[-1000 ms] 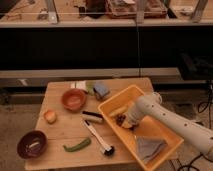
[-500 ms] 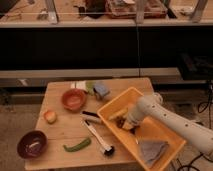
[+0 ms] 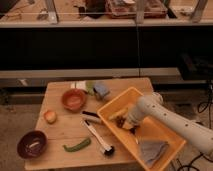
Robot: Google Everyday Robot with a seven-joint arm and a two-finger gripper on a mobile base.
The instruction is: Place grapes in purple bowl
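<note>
Tool: The tool [image 3: 127,125] is down inside the yellow bin [image 3: 111,107], close to the bin's left wall. I cannot tell if it is apart, together or clamped on anything.
Arm: The white arm [image 3: 172,121] reaches into the bin from the bin's right side.
Grapes: The grapes [image 3: 120,121] are a small dark bunch in the bin, right at the tip of the tool. I cannot tell if they are held or just lying there.
Purple bowl: The purple bowl [image 3: 32,144] sits on the wooden counter [image 3: 65,129], well to the left of the bin and nearer the front. It has a pale patch inside.
Other bowl: The orange-red bowl [image 3: 74,99] is left of the bin too, but farther back. It is not the one we want.
In the way: A black and white brush [image 3: 97,136] lies just beside the bin's left wall. A green pepper [image 3: 76,145] lies a bit farther left.
Cloth: A grey cloth [image 3: 151,150] lies at the front end of the bin.
How the grapes feel: I think they are light, soft and easy to squash. They are round and smooth, so they may slip. Some could fall off the bunch.
Where to hold: Best to pinch the middle of the bunch from above, gently. I cannot see a stem.
Step now: My guess is picking the grapes up.
Next: They must go up over the bin's wall, then left to the purple bowl.
</note>
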